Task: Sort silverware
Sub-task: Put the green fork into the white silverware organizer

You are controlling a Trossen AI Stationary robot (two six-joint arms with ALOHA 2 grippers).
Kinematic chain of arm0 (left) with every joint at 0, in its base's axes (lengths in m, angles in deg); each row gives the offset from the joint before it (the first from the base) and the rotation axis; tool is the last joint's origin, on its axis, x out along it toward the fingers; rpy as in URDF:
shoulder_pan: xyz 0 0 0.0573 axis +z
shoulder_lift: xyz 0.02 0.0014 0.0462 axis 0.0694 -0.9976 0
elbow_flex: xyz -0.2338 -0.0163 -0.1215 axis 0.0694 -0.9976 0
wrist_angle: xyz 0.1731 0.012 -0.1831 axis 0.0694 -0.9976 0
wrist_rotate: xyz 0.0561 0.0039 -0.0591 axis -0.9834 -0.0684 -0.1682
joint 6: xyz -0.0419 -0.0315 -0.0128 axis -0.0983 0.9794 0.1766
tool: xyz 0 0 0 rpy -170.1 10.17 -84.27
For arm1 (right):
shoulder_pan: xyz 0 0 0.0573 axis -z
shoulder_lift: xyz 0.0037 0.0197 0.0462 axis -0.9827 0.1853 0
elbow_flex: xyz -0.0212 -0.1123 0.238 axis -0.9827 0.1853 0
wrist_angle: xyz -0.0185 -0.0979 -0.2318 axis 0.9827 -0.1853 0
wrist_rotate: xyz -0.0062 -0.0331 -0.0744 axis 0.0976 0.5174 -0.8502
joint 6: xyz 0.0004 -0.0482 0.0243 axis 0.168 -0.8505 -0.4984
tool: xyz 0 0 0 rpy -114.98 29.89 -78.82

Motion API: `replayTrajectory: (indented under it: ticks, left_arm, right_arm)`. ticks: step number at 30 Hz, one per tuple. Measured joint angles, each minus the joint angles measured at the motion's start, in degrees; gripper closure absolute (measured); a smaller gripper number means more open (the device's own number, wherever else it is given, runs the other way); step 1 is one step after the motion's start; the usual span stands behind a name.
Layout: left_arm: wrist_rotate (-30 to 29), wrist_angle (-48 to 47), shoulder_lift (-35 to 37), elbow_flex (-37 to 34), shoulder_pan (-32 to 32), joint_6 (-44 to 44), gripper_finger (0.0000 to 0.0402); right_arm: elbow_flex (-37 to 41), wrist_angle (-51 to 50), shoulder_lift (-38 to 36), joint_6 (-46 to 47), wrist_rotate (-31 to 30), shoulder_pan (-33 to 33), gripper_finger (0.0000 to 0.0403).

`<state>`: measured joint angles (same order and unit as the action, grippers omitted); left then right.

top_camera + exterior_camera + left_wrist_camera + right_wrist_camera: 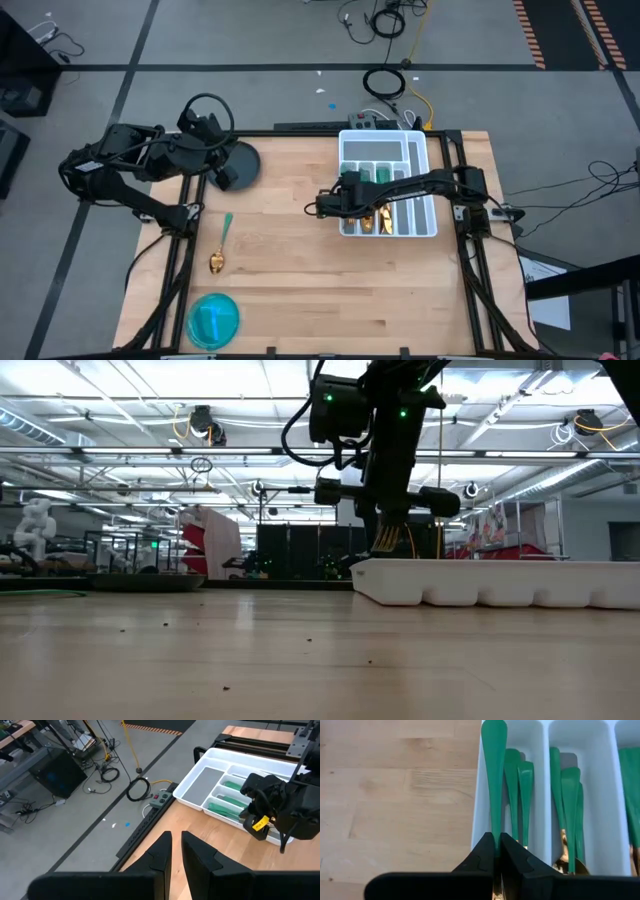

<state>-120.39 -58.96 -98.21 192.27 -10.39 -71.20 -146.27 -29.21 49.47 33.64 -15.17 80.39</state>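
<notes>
1. While the left arm sits over the bench's (300,260) far-left corner, its hand (175,851) hangs above the dark plate (243,160), fingers (160,852) a narrow gap apart and pinching nothing.
2. Nearer the front on the left, a lone spoon (219,250) lies flat on the bench, gold bowl toward the front, green handle pointing back.
3. At the front-left corner sits a blue round dish (213,320).
4. Right of centre, the right hand (496,851) hovers at the tray's (427,150) left edge, pressed together on a green-handled piece (494,780) whose handle lies over the leftmost slot.
5. Inside the tray, more silverware (385,215) lies in the slots, green handles toward the back, gold heads toward the front.
</notes>
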Motion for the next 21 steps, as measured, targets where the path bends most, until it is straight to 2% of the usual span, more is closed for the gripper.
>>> replayTrajectory:
  ticks: [11, 21]
  left_arm:
    - [0.00, 0.00, -0.02, 0.00, 0.00, 0.02, 0.0352]
    - [-0.02, 0.00, -0.02, 0.00, 0.00, 0.04, 0.0352]
  right_arm:
    - [0.17, 0.85, 0.30, 0.54, 0.02, -0.03, 0.0402]
    - [6.09, 5.45, 0.28, 3.90, 1.44, -0.03, 0.0402]
